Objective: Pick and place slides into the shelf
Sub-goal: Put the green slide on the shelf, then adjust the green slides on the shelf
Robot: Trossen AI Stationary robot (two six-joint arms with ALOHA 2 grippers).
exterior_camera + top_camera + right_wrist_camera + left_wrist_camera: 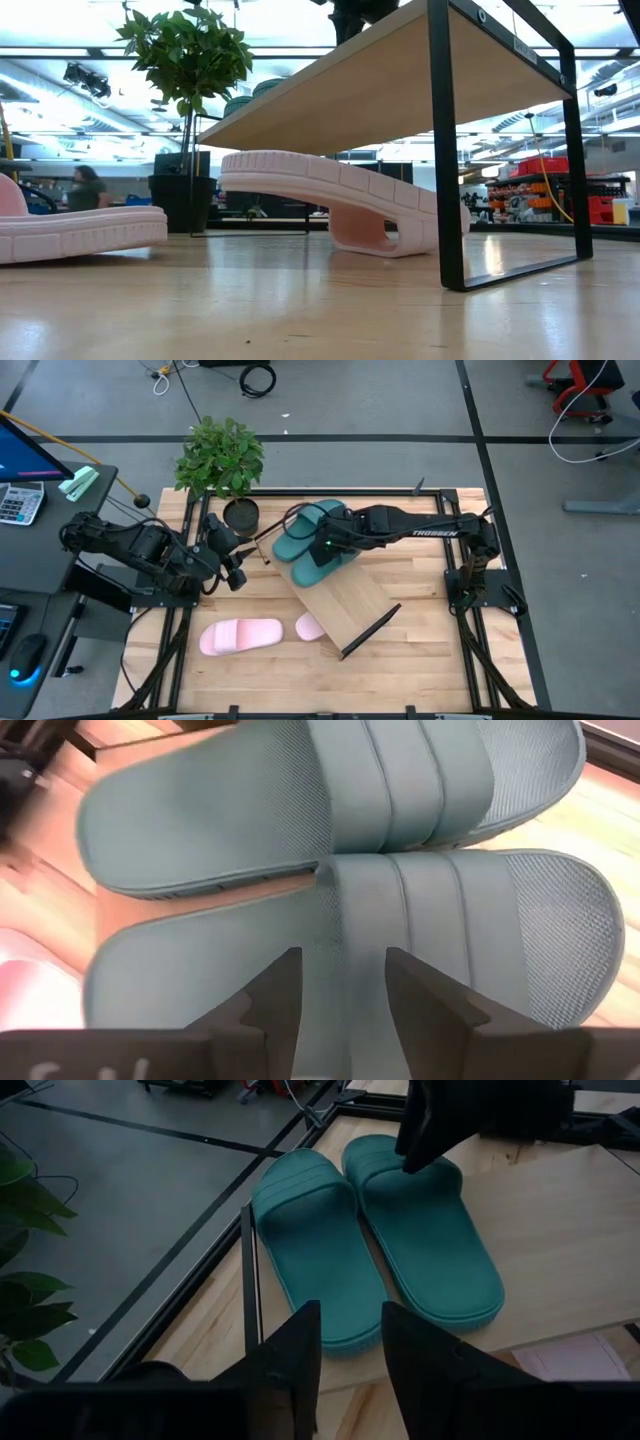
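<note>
Two teal slides (315, 1250) (430, 1250) lie side by side, soles down, on the far-left end of the shelf (345, 600), a light wood board standing skewed on its black end bars (440, 150). My right gripper (340, 985) hovers open over the strap (400, 900) of one teal slide; it also shows above them in the high view (325, 545). My left gripper (350, 1345) is open, left of the shelf, a little short of the slides' heels. One pink slide (240, 635) lies on the table. The other pink slide (330, 195) lies partly under the shelf. My right gripper comes from above, pointing down, with its open fingers (270, 990) over the teal slide's strap. I cannot tell whether the fingertips touch the strap. The slide lies flat on the shelf board.
A potted plant (220, 455) stands at the table's far-left corner, close behind my left gripper. A black frame (470, 575) borders the wood-plank table. Bare tabletop shows to the right of the shelf and along the near edge.
</note>
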